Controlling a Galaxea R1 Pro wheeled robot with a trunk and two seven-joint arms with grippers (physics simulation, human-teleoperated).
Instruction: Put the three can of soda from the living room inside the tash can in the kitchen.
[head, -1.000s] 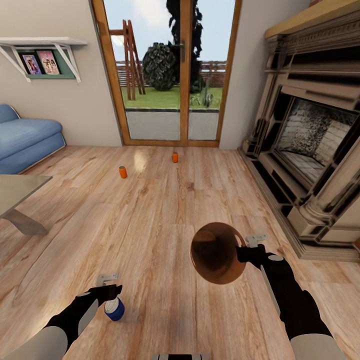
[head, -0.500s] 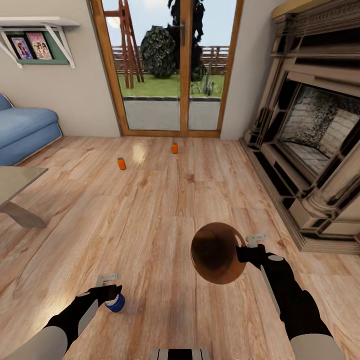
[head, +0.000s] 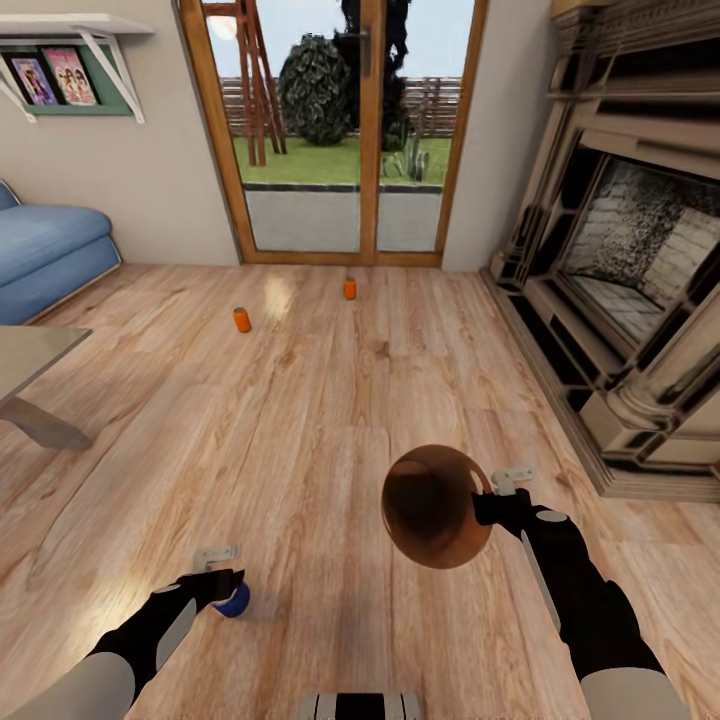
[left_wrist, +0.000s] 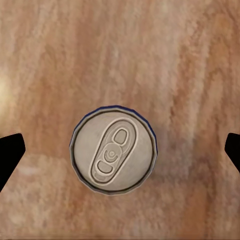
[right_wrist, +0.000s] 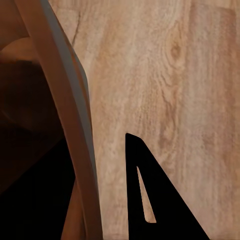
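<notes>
A dark blue can of soda (head: 235, 601) stands upright on the wood floor, its pale top (left_wrist: 113, 150) facing my left wrist camera. My left gripper (head: 222, 583) hangs right above it, open, with a fingertip (left_wrist: 10, 156) on each side and clear of the can. My right gripper (head: 487, 503) is shut on the rim (right_wrist: 75, 115) of the tash can (head: 432, 506), held off the floor and tipped so its brown inside faces me. Two orange cans (head: 241, 319) (head: 349, 288) stand far off near the glass doors.
Wooden-framed garden doors (head: 345, 130) are straight ahead. A carved stone fireplace (head: 620, 250) runs along the right. A blue sofa (head: 50, 255) and the corner of a low table (head: 30, 385) are at the left. Bare wood floor (head: 300, 430) lies between me and the orange cans.
The whole view has shifted, so the camera has moved. The blue can now shows less from under my left gripper, which has come closer down over it. The right arm still holds the tash can.
</notes>
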